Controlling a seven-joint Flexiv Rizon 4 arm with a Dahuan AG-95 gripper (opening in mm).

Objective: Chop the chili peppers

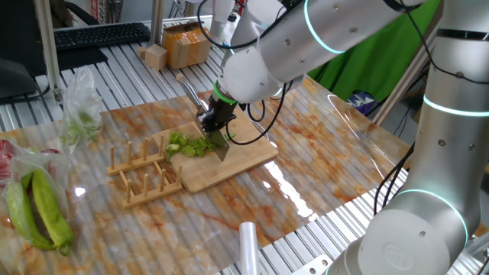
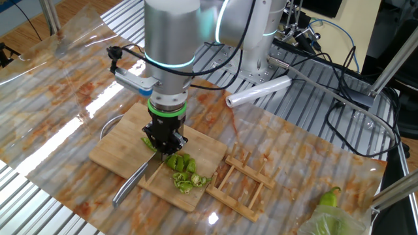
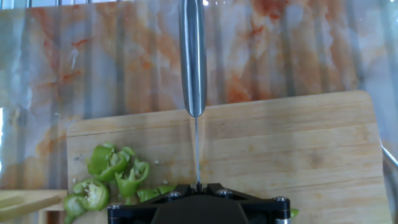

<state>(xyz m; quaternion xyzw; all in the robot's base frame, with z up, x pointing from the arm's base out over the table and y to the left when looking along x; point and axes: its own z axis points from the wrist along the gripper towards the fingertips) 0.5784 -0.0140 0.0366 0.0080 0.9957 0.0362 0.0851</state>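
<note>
My gripper (image 1: 215, 130) (image 2: 163, 142) (image 3: 198, 186) is shut on a steel knife (image 3: 193, 56), holding it by the blade, which stands edge-down on the bamboo cutting board (image 1: 241, 162) (image 2: 114, 153) (image 3: 298, 143). The handle (image 2: 128, 188) reaches past the board's edge. Several bright-green chili pepper slices (image 1: 187, 145) (image 2: 183, 173) (image 3: 109, 177) lie in a heap on the board right beside the blade. Another green chili piece (image 2: 147, 141) peeks out on the other side of the gripper, mostly hidden by it.
A wooden rack (image 1: 141, 174) (image 2: 245, 179) stands against the board's slice-side end. Plastic bags hold bigger yellow-green peppers (image 1: 38, 210) (image 2: 330, 196). A roll of plastic film (image 1: 248, 244) (image 2: 258, 91) lies at the mat's edge. A cardboard box (image 1: 187, 46) and keyboard (image 1: 99, 34) sit behind.
</note>
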